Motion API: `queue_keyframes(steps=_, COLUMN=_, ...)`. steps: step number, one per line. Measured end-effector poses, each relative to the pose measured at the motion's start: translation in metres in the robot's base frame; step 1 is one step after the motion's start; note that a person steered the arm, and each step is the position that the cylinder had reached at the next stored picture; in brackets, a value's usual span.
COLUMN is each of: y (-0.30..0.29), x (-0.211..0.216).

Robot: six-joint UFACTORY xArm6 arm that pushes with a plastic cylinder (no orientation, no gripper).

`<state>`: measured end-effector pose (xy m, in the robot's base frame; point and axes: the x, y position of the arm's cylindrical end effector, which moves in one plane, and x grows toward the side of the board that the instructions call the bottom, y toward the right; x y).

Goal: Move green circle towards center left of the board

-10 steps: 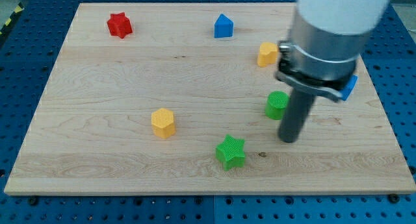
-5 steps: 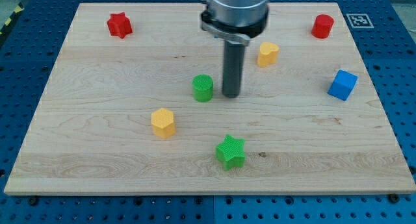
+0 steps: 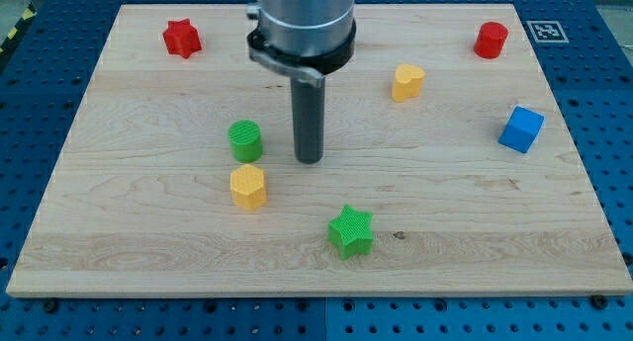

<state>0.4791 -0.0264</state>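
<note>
The green circle (image 3: 244,140) stands on the wooden board (image 3: 148,94), left of the middle. My tip (image 3: 310,159) is on the board just to the right of it, with a small gap between them. A yellow hexagon (image 3: 248,186) sits right below the green circle, almost touching it.
A green star (image 3: 351,231) lies toward the view's bottom centre. A yellow heart-like block (image 3: 406,82) is right of my rod. A red star (image 3: 182,38) is at top left, a red cylinder (image 3: 490,40) at top right, a blue cube (image 3: 521,128) at the right.
My tip has swept from the right toward the left across the board. The green circle has slid left with it, from right of centre to just above the yellow hexagon.
</note>
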Motion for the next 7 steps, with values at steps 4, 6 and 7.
queue_keyframes(steps=4, y=-0.039, x=-0.037)
queue_keyframes(steps=6, y=-0.099, x=-0.058)
queue_keyframes(steps=7, y=-0.138, x=-0.058)
